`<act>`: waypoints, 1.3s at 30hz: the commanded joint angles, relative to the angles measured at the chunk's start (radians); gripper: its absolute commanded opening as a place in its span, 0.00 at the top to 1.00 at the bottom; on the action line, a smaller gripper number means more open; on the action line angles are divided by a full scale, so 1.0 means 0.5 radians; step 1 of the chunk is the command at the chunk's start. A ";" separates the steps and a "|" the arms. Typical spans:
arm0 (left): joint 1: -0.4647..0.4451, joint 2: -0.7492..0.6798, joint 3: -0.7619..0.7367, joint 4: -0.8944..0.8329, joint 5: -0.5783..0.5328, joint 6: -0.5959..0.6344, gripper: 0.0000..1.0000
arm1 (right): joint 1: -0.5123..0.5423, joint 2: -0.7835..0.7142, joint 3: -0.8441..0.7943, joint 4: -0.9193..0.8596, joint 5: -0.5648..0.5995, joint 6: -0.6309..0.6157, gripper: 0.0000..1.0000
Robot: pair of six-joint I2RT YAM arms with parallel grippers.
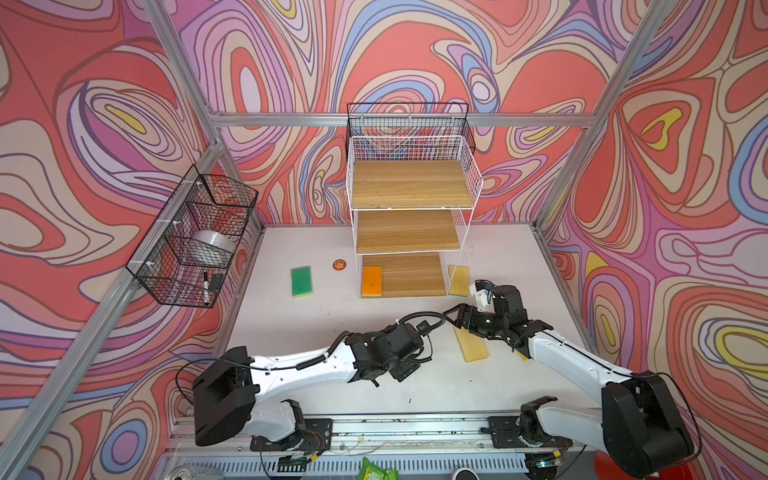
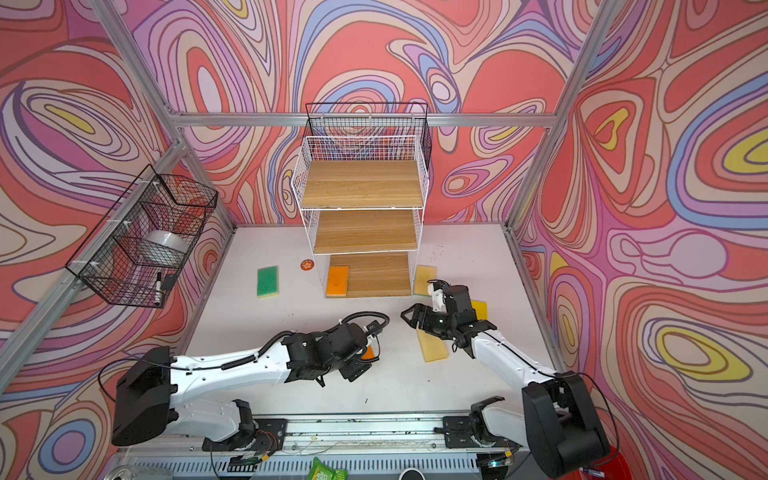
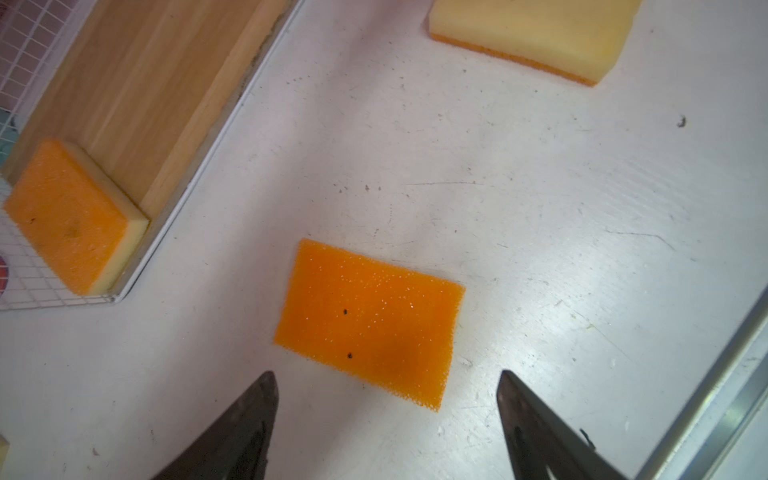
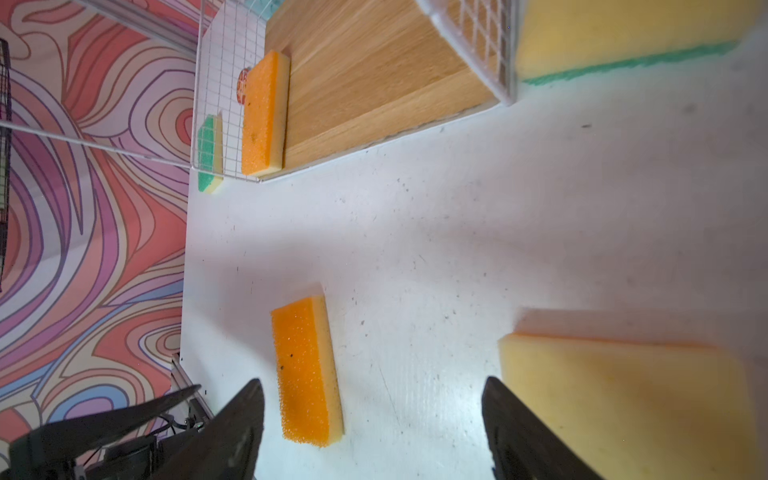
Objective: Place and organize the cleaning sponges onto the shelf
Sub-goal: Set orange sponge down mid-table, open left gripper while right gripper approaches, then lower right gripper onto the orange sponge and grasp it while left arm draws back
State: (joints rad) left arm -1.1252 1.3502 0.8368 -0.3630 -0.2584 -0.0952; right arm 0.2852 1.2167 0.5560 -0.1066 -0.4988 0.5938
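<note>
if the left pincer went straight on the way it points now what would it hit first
Most likely the orange sponge lying flat on the table, just ahead of the open left pincer. Nothing else shows in that line; how high the tips are above it is unclear.

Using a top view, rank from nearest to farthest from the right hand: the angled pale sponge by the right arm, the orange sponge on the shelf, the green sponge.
1. Pale sponge, just beside the right hand, partly under that arm.
2. Orange sponge, on the bottom board of the shelf, left end.
3. Green sponge, farthest, left of the shelf.
</note>
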 commanded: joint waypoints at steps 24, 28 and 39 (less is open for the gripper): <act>0.482 -0.464 -0.624 0.420 -0.281 -0.995 0.00 | 0.555 0.622 0.278 0.051 0.173 0.058 0.24; 0.536 -0.429 -0.720 0.494 -0.239 -1.036 0.00 | 0.598 0.685 0.302 0.065 0.172 0.071 0.24; 0.661 -0.428 -0.759 0.494 -0.205 -1.092 0.00 | 0.696 0.800 0.327 0.111 0.163 0.110 0.34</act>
State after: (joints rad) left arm -0.8093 1.1404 0.4732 -0.1295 -0.3649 -0.6098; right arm 0.6178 1.5959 0.7078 -0.0570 -0.4225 0.6411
